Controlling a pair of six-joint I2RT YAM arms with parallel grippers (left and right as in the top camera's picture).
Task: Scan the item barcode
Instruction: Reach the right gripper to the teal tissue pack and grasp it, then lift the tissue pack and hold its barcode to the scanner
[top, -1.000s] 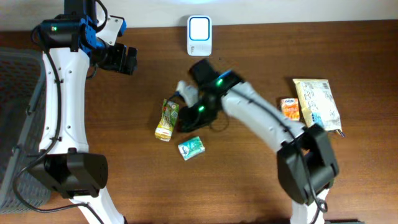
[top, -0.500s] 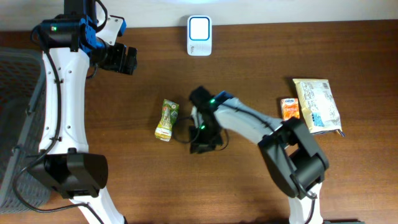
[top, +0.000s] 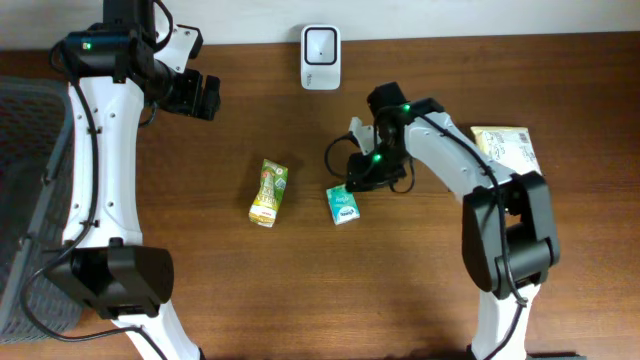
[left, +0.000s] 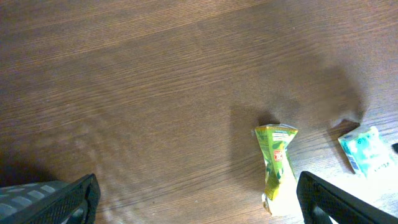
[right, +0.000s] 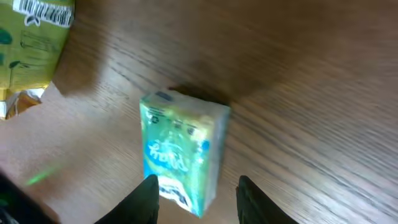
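Note:
A teal tissue packet (top: 343, 203) lies flat on the brown table, and its near end reaches in between the fingers of my right gripper (top: 362, 178). In the right wrist view the packet (right: 180, 152) shows its printed face, and the gripper (right: 196, 183) is open, with a gap between the packet and the right finger (right: 252, 199). A green and yellow pouch (top: 268, 192) lies to its left, with a barcode (right: 43, 12) on its end. The white scanner (top: 320, 44) stands at the back edge. My left gripper (top: 192, 95) hangs wide open at the far left, holding nothing (left: 199, 205).
A pale snack bag (top: 512, 158) lies at the right, partly behind my right arm. A grey basket (top: 25, 170) stands off the table's left edge. The left wrist view shows the pouch (left: 275, 165) and the packet (left: 367, 149) on bare wood.
My right gripper carried the teal packet up and to the right, closed on it, then opened. The packet now lies on the table. The left arm has not moved.

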